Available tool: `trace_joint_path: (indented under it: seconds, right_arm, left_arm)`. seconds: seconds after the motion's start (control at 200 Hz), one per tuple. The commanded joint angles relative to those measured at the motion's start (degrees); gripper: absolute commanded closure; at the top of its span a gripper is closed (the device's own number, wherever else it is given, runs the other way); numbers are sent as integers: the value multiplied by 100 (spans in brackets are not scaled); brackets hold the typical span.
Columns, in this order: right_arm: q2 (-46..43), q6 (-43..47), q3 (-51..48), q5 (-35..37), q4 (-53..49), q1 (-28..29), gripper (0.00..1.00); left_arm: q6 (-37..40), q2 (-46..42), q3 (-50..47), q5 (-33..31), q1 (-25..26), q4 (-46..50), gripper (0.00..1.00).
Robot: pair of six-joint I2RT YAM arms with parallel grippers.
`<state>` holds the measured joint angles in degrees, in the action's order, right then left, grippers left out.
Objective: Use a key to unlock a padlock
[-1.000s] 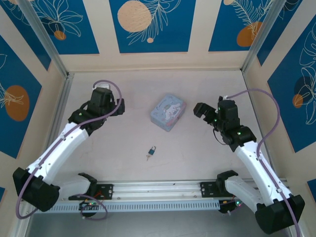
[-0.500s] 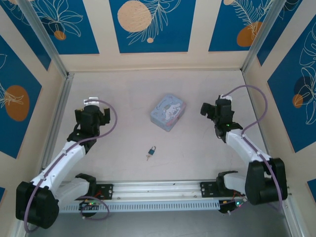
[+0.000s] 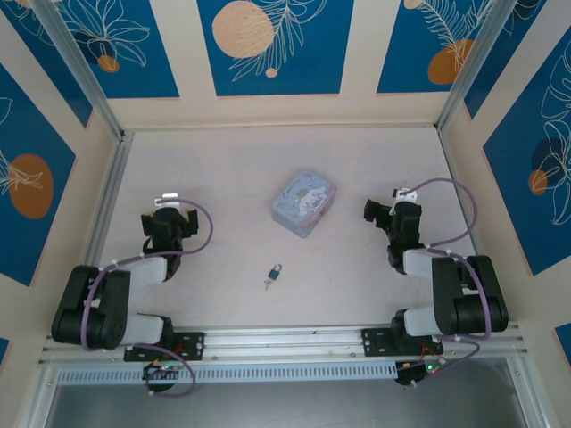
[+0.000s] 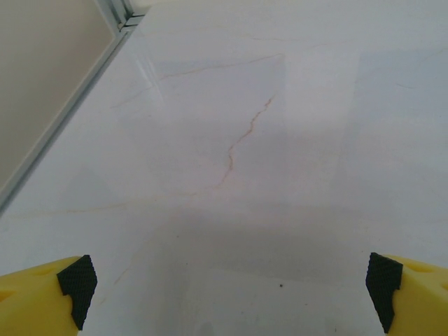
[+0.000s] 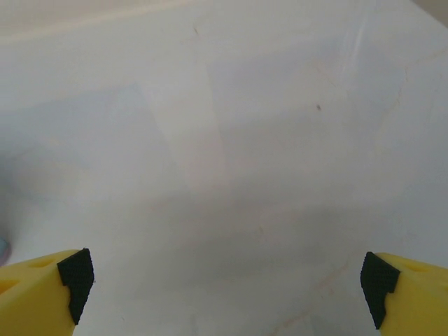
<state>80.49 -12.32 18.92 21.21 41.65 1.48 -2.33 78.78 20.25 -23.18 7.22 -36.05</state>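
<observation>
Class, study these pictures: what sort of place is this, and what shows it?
Probably a robot test cell: left arm and right arm bolted to a rail, patterned panel walls boxing the table, a padlock and tin set out.

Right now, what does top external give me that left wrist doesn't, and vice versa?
Top external adds the padlock with the key beside it, the tin beyond them, and the right gripper. Left wrist adds a close look at a thin reddish vein in the tabletop, ahead of its yellow, black-padded fingers. Shared: the pale table and the left gripper, jaws open.
</observation>
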Motion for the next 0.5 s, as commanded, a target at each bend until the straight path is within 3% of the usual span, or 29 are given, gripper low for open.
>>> trace_joint_path:
  seconds: [0.0,0.085,0.16,0.495]
  right_arm:
    - [170,357,-97,-576,1082,-45,1]
    - [849,484,-209,-840,2113,-27,0]
    - [580,502,237,-1176,770,-119,1]
    - [671,574,371,-918,667,4,1]
  left_arm:
    - [208,365,-36,716,-140,-1260,0]
    - [549,924,77,1509,-127,-1535,0]
    - [544,905,272,1893,-237,-1122,0]
    - [477,992,383,2142,-368,-998,0]
